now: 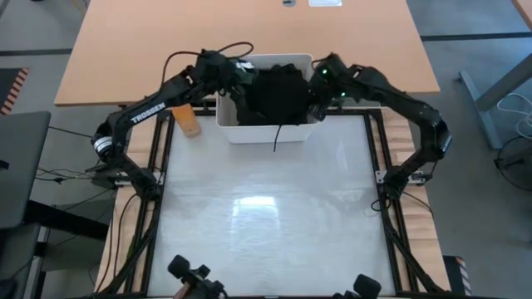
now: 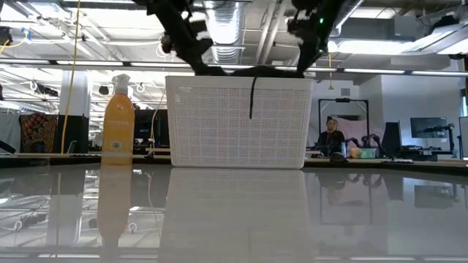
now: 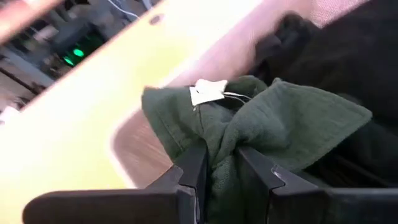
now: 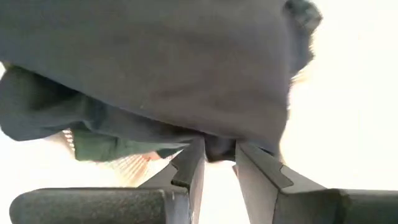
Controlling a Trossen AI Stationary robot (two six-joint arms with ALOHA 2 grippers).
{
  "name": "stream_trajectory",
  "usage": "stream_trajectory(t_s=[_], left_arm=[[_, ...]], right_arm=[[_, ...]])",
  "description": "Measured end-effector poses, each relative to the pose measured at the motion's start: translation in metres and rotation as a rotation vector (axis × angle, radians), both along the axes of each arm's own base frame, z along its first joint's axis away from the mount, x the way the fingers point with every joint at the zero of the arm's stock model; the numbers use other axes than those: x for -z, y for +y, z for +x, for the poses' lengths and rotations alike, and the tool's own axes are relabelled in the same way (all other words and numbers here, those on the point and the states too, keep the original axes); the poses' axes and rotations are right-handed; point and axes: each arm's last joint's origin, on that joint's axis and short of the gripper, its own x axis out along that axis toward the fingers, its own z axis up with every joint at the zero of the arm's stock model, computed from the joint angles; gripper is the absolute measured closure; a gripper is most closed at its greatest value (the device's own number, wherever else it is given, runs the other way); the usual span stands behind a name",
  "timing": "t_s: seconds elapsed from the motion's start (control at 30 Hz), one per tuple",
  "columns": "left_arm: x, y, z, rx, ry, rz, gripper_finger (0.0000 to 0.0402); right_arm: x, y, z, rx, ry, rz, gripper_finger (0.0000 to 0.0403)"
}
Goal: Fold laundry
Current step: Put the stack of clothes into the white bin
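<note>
Beyond the bare counter (image 1: 266,216), both hands are reaching into the white bin (image 1: 266,131), the left hand (image 3: 221,163) pinching the green shirt (image 3: 261,118) and the right hand (image 4: 214,155) pinching dark cloth (image 4: 155,68), so lifting one garment clear of the bin looks next.

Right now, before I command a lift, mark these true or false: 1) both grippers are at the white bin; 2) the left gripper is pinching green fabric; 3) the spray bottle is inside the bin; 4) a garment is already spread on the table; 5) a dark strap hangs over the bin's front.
1) True: the left gripper and right gripper are at the white bin.
2) True: its fingers are shut on the dark green shirt.
3) False: the orange spray bottle stands outside, beside the bin.
4) False: the dark clothes are in the bin.
5) True: the strap hangs over the front wall.
</note>
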Motion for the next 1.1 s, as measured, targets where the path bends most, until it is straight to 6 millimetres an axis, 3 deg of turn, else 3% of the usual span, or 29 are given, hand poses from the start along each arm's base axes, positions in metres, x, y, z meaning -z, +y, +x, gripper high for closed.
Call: stream_trajectory(t_s=[0.17, 0.27, 0.4, 0.6, 0.7, 0.83, 1.1], left_arm=[[-0.028, -0.009, -0.012, -0.033, 0.004, 0.032, 0.0349], [-0.037, -0.011, -0.015, -0.034, -0.002, 0.020, 0.0349], [-0.034, -0.012, -0.015, 0.000, -0.005, -0.042, 0.0349], [-0.009, -0.010, -0.011, -0.006, 0.027, -0.098, 0.0345], [-0.008, -0.009, -0.013, 0.014, 0.000, -0.132, 0.0333], [-0.010, -0.005, -0.024, 0.028, -0.066, -0.211, 0.0301], [-0.010, 0.014, -0.058, -0.102, -0.142, -0.320, 0.0245]], right_arm=[[-0.031, 0.005, -0.006, -0.014, -0.075, -0.020, 0.0285], [-0.033, 0.004, 0.003, -0.093, -0.186, 0.042, 0.0285], [-0.005, -0.005, 0.034, -0.149, -0.215, 0.095, 0.0285], [0.043, -0.014, 0.098, -0.287, -0.268, 0.139, 0.0285], [0.069, -0.022, 0.117, -0.298, -0.248, 0.148, 0.0285], [0.092, -0.038, 0.120, -0.242, -0.220, 0.196, 0.0285], [0.093, -0.048, 0.116, -0.211, -0.237, 0.211, 0.0285]])
